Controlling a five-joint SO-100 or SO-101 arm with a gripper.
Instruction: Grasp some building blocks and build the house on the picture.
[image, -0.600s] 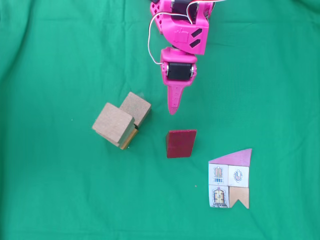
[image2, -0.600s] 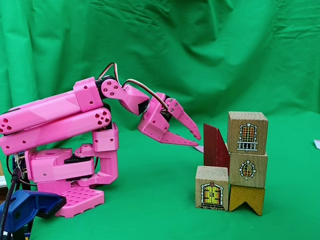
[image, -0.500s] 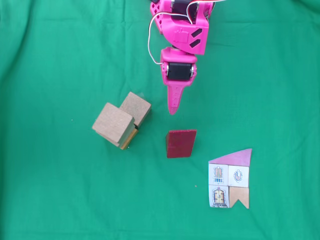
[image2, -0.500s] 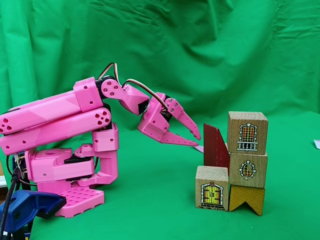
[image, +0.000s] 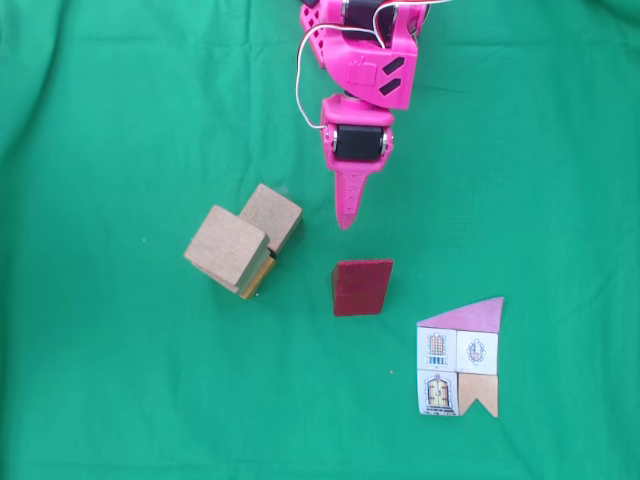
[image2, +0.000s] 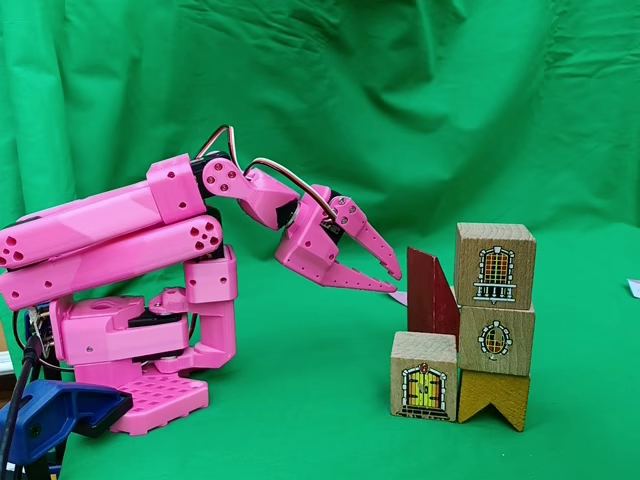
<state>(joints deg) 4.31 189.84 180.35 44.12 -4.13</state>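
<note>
Blocks first, nearest the side camera: in the lower right of that fixed view we note a door block (image2: 423, 376) beside a yellow notched block (image2: 494, 396), with a round-window block (image2: 495, 339) and a tall-window block (image2: 494, 264) stacked on the notched one. From above, the same cluster sits left of centre as two tan cube tops (image: 243, 240). The dark red roof block (image2: 432, 292) stands upright behind the door block; the top-down fixed view shows it at centre (image: 362, 287), apart from the cluster. The picture (image: 461, 356) lies flat at lower right.

We judge the blocks to be rigid, light wood with smooth faces, unlikely to be damaged but liable to slip or topple. The roof block is best taken across its flat parallel sides, not the slanted top.

Beyond the blocks, the gripper (image2: 391, 279) hangs above the cloth, just short of the roof block. Its jaws stand moderately apart, holding and touching nothing.
</note>
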